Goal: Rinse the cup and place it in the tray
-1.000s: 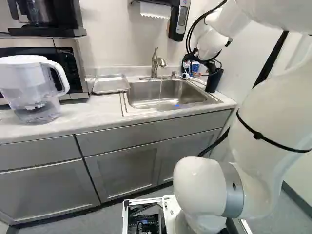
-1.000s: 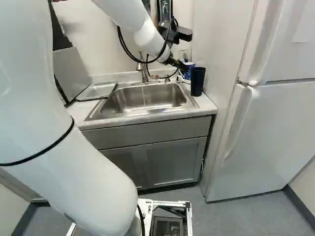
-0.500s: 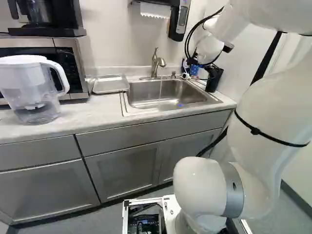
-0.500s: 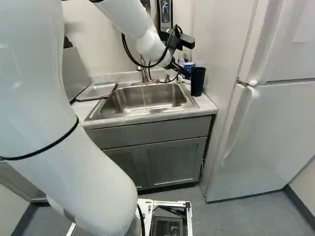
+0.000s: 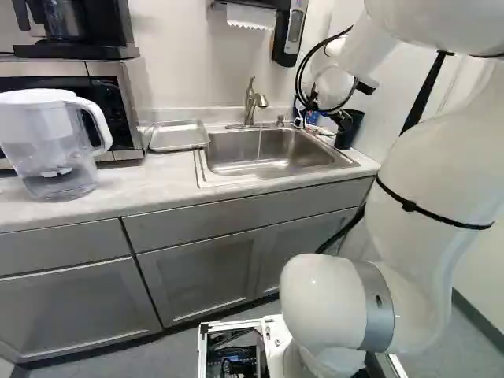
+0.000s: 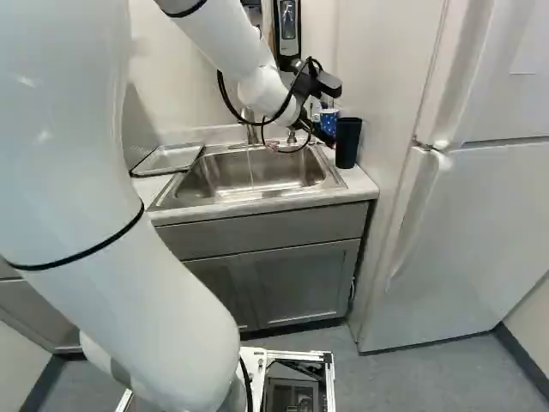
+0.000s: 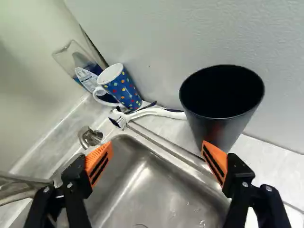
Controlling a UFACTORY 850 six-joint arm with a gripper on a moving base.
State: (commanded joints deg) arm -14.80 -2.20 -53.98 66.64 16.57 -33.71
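The pincer (image 6: 324,136) is above the sink (image 5: 236,161), at one o'clock in the right base view. In the wrist view the pincer (image 7: 157,159) stands wide, its orange pads (image 7: 99,163) well apart, with nothing gripped between them. The black cup (image 7: 216,130) stands upright on the surface (image 5: 161,169), mouth up, between one and two o'clock from the pincer; one finger overlaps its lower wall in view, and contact cannot be determined. A dotted mug (image 7: 124,90) is noted at eleven o'clock, a clear bottle (image 7: 71,57) just beyond it. A white brush (image 7: 159,112) lies at twelve o'clock, between mug and black cup. The faucet (image 5: 250,102) runs a thin stream into the sink. The tray (image 5: 177,139) rests on the surface at nine o'clock from the sink in the left base view, between sink and pitcher (image 5: 59,150).
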